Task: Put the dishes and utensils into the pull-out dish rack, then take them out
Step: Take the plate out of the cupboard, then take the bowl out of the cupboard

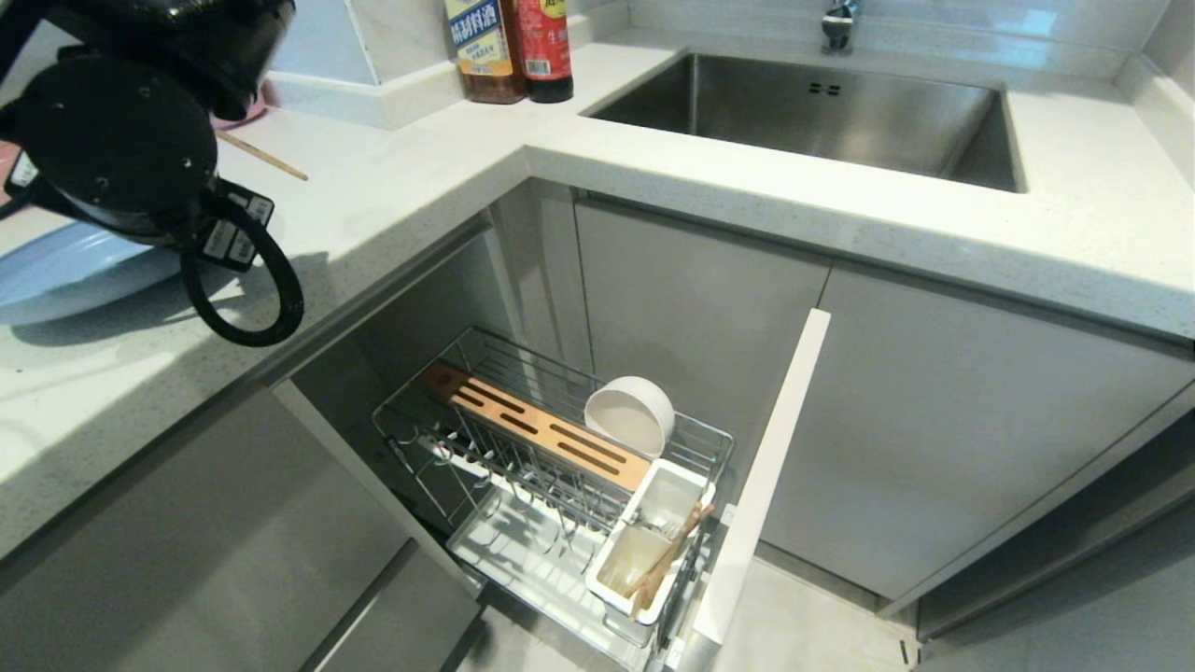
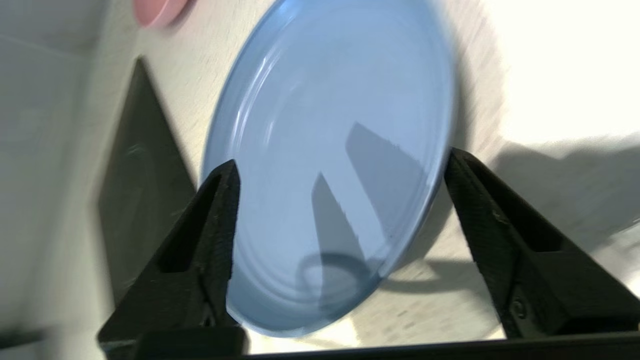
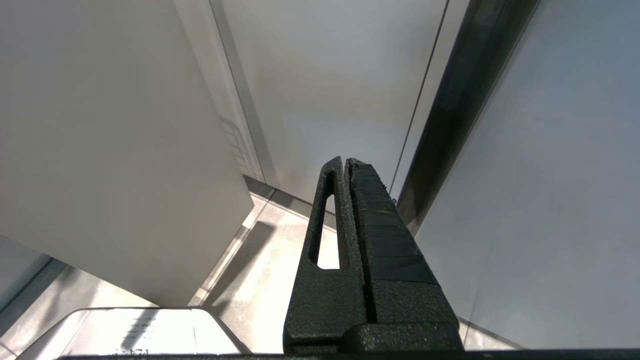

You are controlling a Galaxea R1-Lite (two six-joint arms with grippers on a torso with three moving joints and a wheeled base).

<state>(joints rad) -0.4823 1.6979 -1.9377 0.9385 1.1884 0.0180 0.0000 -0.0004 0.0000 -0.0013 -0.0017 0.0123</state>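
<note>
Plate (image 2: 320,150): pale blue, round, shallow, glossy; flat on counter (image 2: 475,65).

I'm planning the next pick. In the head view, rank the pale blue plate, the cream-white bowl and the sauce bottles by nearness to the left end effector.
1. Pale blue round plate, on the counter directly under the open left end effector.
2. Two sauce bottles, upright at the counter's back wall.
3. Cream-white matte bowl, down in the chrome wire pull-out rack.

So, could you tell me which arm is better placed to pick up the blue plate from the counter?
The left. Its gripper hangs open right over the blue plate on the counter. The right gripper is shut, down by the cabinet fronts.
</note>
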